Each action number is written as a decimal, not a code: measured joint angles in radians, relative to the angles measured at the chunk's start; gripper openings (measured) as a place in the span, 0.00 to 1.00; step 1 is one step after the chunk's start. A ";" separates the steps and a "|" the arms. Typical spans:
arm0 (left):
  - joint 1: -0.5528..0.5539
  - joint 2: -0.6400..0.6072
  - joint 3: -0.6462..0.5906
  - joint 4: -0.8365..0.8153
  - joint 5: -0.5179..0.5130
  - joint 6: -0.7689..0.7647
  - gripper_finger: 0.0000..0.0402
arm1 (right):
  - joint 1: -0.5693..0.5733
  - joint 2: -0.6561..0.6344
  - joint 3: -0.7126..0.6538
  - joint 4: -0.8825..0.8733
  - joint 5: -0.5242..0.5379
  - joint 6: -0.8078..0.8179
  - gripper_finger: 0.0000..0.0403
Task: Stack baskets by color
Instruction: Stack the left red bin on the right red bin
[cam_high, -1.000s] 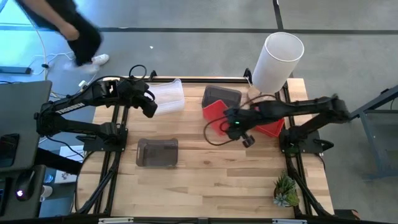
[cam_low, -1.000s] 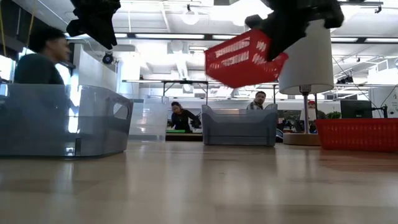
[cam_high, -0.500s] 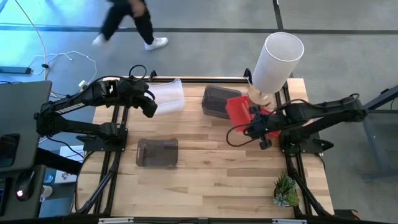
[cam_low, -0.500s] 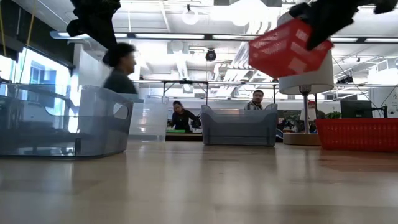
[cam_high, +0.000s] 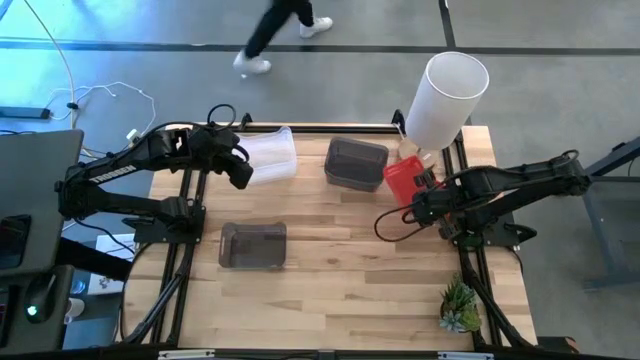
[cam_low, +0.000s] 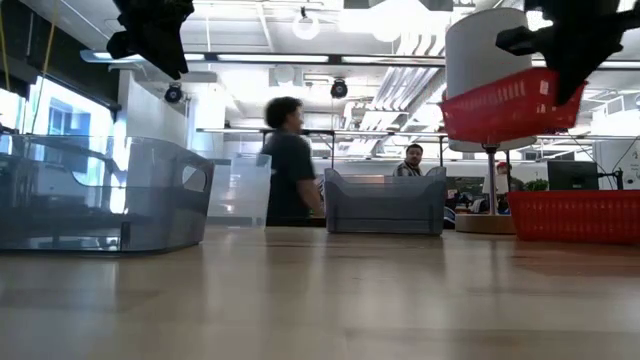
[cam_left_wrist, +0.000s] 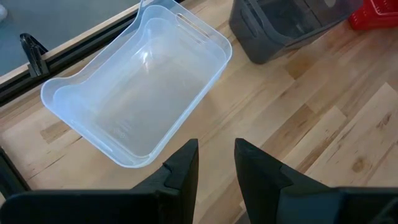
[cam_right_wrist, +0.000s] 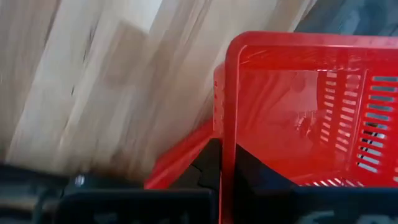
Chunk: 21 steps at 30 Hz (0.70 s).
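The right gripper (cam_high: 420, 205) is clamped on the rim of a red mesh basket (cam_high: 403, 181), holding it clear of the table (cam_high: 340, 290) at the table's far right side. In the right wrist view the two dark fingers (cam_right_wrist: 208, 165) pinch the basket's red wall from both sides, and part of a second red basket (cam_right_wrist: 180, 163) shows directly beneath the held one. The low view shows the carried basket (cam_low: 510, 103) hanging in the air, roughly level, above another red basket (cam_low: 575, 216) that sits on the tabletop. A tall white cylinder (cam_high: 445, 100) stands just beyond the gripper.

To that gripper's inner side, close by, sits a dark grey translucent basket (cam_high: 355, 163) at the far edge of the table. A second dark grey basket (cam_high: 253, 245) lies well apart from it, nearer the front left.

The left gripper (cam_high: 238, 172) hovers above the table's far left part with its fingers (cam_left_wrist: 186, 168) parted a little and nothing between them. A clear basket (cam_left_wrist: 140, 106) lies just ahead of those fingers, tilted, with its open side facing the camera; in the high view it sits right beside the gripper.

A person (cam_low: 290, 165) stands in the room beyond the table
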 joint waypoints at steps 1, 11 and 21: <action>0.000 0.000 0.000 0.000 -0.001 0.000 0.22 | 0.000 0.000 0.000 -0.021 0.000 -0.002 0.00; 0.000 0.000 0.000 0.000 -0.038 0.000 0.22 | 0.001 0.000 0.000 -0.182 0.049 0.038 0.00; 0.000 0.000 0.000 0.000 -0.037 0.000 0.22 | -0.002 0.000 -0.001 -0.220 0.081 0.040 0.00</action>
